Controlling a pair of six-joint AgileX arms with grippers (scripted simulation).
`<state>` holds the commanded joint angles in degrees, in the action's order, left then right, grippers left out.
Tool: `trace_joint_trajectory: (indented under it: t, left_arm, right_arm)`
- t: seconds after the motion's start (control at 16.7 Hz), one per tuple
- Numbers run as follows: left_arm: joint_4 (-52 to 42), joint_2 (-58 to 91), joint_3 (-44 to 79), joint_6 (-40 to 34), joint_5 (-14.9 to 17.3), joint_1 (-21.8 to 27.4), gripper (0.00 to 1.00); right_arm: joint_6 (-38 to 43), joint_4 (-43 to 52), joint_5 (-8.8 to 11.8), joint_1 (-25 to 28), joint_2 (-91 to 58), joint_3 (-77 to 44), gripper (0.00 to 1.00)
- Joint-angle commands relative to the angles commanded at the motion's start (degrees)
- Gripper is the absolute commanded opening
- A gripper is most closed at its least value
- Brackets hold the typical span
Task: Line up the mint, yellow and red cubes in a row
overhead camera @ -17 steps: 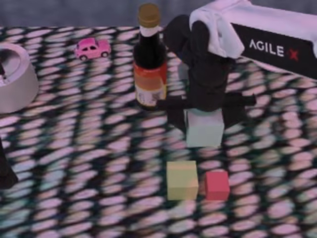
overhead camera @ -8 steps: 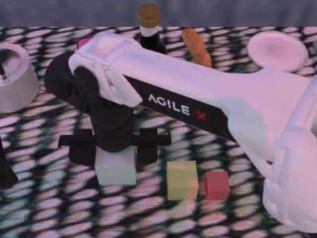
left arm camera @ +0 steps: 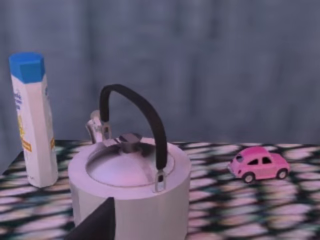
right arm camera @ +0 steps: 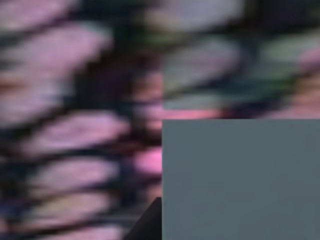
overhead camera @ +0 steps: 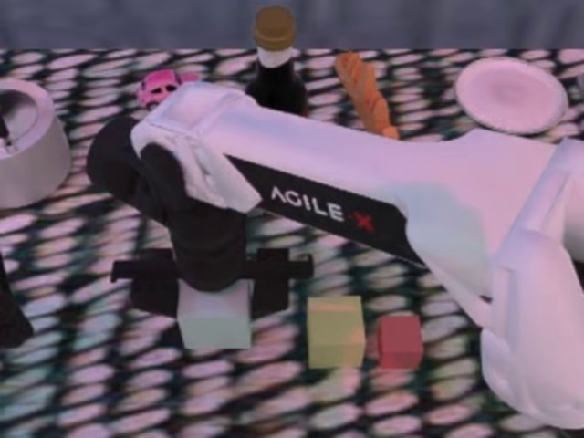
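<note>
Top view | right tool (overhead camera: 215, 285) grasping mint cube (overhead camera: 215, 321) | left of yellow cube (overhead camera: 335, 331), red cube (overhead camera: 400, 340)

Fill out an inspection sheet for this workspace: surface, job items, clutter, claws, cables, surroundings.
Surface: patterned tablecloth, pink ovals on dark.
Job's things: mint cube, yellow cube and red cube lie roughly in a row, mint at the top view's left.
Clutter: kettle, blue-capped bottle, pink toy car, sauce bottle, bread, plate.
Claws: right claw around the mint cube; left arm parked at the left edge.
Cables: nothing seen.
Surroundings: grey backdrop.
</note>
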<state>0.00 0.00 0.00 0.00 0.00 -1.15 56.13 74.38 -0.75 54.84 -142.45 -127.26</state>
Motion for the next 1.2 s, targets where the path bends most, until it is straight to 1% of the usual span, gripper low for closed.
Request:
trace_joint_trajectory:
  t: [0.24, 0.54, 1.2]
  left_arm:
    - [0.00, 0.00, 0.00, 0.00, 0.00, 0.00, 1.00]
    - [0.00, 0.00, 0.00, 0.00, 0.00, 0.00, 1.00]
    - [0.00, 0.00, 0.00, 0.00, 0.00, 0.00, 1.00]
  right_arm:
    - [-0.05, -8.74, -0.07, 0.28, -1.23, 7.31, 0.00]
    - [-0.04, -9.89, -0.09, 0.40, -1.57, 8.37, 0.00]
    - [-0.04, -9.89, -0.09, 0.40, -1.57, 8.37, 0.83]
